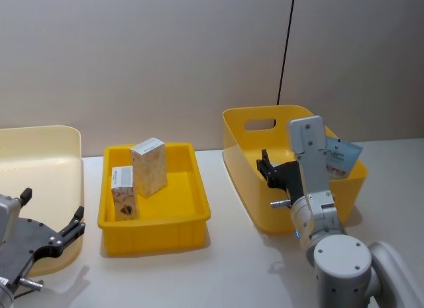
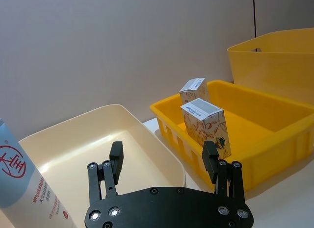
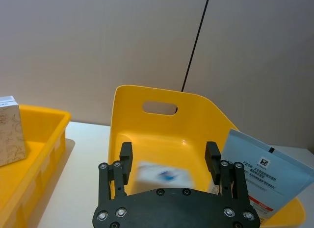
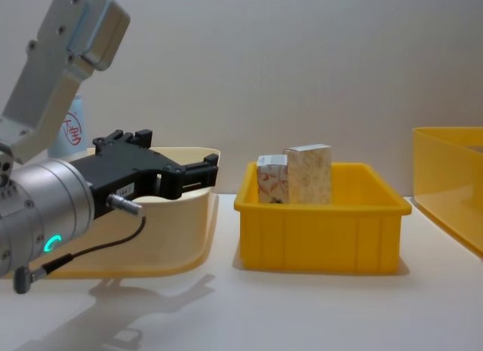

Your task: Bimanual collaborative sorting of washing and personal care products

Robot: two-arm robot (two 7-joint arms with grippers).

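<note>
The left gripper [image 2: 164,162] hangs above the near rim of the cream tub [image 2: 98,139], its 2 fingers [image 2: 116,157] spread wide with nothing between them. Inside the tub, to one side of this gripper, 1 pale-blue tube with a red round mark [image 2: 24,184] stands upright. Ahead of the gripper and beyond the tub's rim sits the shallow yellow tray [image 1: 192,208], holding 2 cream marbled cartons: the taller carton [image 1: 149,165] and the shorter carton [image 1: 123,193]. Both stand upright, just beside each other, at the tray's end nearer the left gripper.

The right gripper [image 3: 169,157] hovers over the open top of the deep yellow bin [image 3: 127,120], fingers spread apart. A small pale item with a blue mark [image 3: 162,173] shows blurred between and below the fingers, inside the bin; whether it touches the fingers cannot be determined. Just beside the right gripper, a flat pale-blue pack with dark print [image 3: 267,174] leans tilted against the bin's wall.
</note>
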